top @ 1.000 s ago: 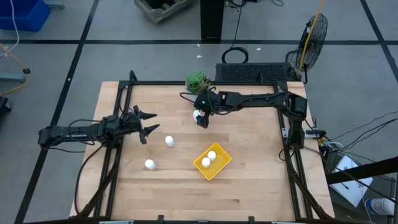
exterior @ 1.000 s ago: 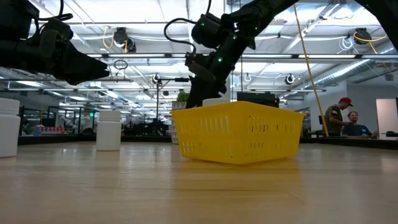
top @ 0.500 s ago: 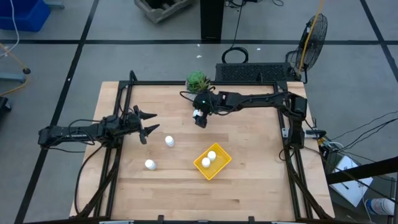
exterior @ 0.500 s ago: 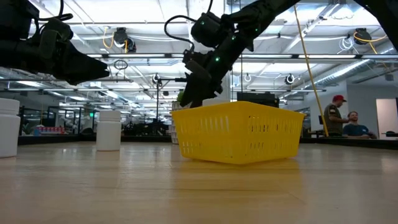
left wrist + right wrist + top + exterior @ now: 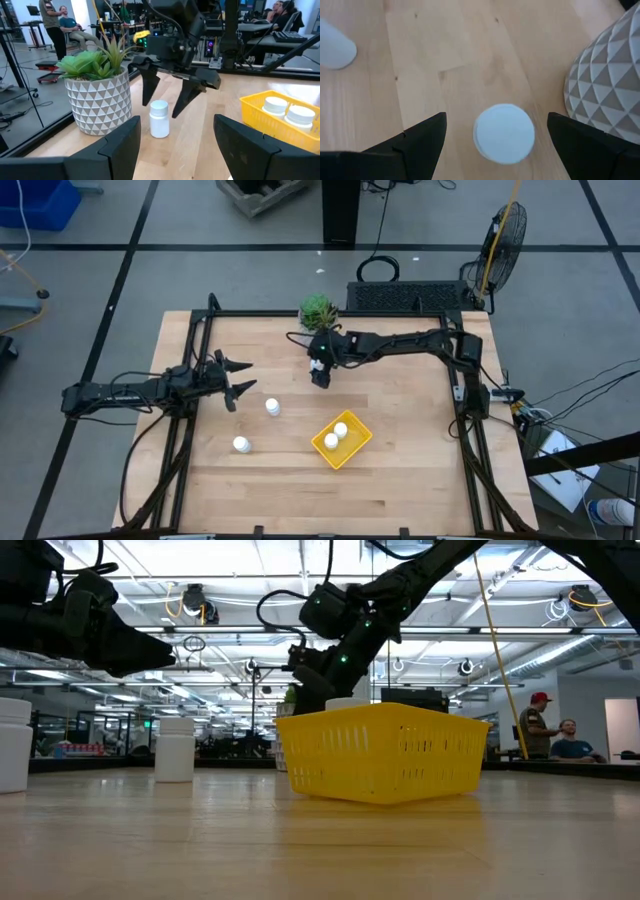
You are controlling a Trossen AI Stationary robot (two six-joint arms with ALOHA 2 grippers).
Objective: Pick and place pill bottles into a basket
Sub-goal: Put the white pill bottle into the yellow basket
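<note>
One white pill bottle stands upright on the table beside the white patterned plant pot. My right gripper is open above it, fingers pointing down on either side of the cap without touching. It also shows in the high view. The yellow tray lies nearer the front and holds two bottles. Two more bottles stand on the table's left half. My left gripper is open and empty, above the table at the left.
The plant pot stands at the table's far edge, close behind my right gripper. A dark frame runs along the table's sides. People sit in the room beyond the table. Bare wood lies between the tray and the right edge.
My right gripper has shifted a little toward the table's left and sunk slightly over the bottle beside the plant pot, its fingers still apart. The bottles and the tray have not moved.
</note>
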